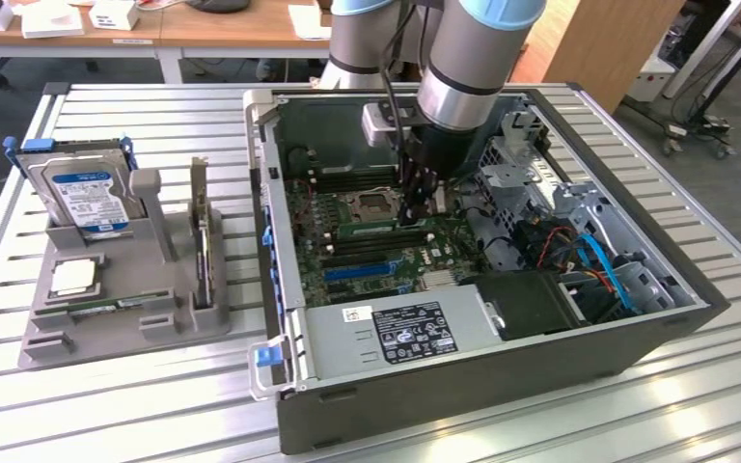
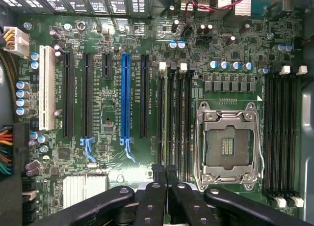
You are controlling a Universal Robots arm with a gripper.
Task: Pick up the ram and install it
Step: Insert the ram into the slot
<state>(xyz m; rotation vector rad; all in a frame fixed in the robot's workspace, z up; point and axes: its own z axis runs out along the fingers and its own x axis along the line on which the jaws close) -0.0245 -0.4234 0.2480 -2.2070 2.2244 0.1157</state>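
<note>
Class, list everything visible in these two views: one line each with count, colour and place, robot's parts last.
table: one, silver, under everything
computer case: one, dark grey, open, exterior view's right
motherboard: one, green, inside the case
CPU socket: one, silver, on the motherboard
long slot: one, blue, on the motherboard
power supply: one, grey, case's near corner
holder: one, grey, exterior view's left
hard drive: one, silver with blue label, upright in the holder
expansion card: one, dark, upright in the holder
ram: one, green, in a memory slot below the tool
arm: one, grey and blue, reaching into the case
tool: one, black, shut, over the memory slots
</note>
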